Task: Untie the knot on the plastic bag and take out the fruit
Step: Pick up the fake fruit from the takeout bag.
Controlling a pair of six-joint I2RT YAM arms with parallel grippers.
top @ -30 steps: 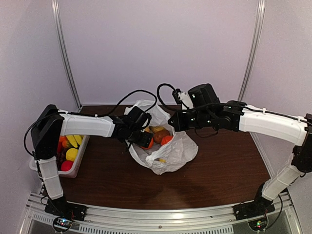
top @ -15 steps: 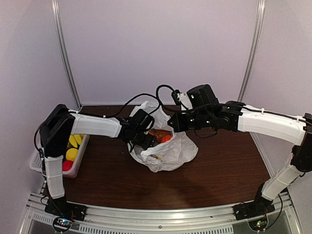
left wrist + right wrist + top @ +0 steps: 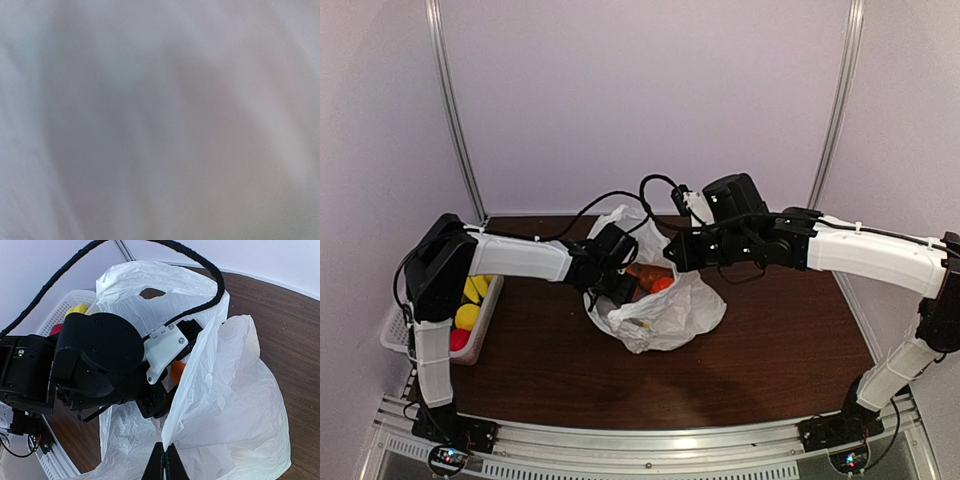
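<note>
- At the far left, yellow fruit (image 3: 467, 316) is seen lying in the white basket (image 3: 485, 325), well apart from the bag.
- The left gripper (image 3: 625, 288) is now found pushed deeper into the mouth of the plastic bag (image 3: 680, 315) than a second ago.
- Its jaws are hidden by the film, and the left wrist view is filled with blurred white plastic, so whether they are open or closed on anything cannot be told.
- Just beside that gripper, inside the bag, an orange fruit (image 3: 662, 284) and a brown fruit (image 3: 645, 272) are left in view; less of the contents is shown than before, the arm now lying over them.
- No knot is to be seen and a free handle loop (image 3: 152, 292) is shown, so the untying is judged done and another pick is judged to be under way.
- The right gripper (image 3: 164, 455) is pinched fast on the bag's rim, by which the mouth is held up and open.
</note>
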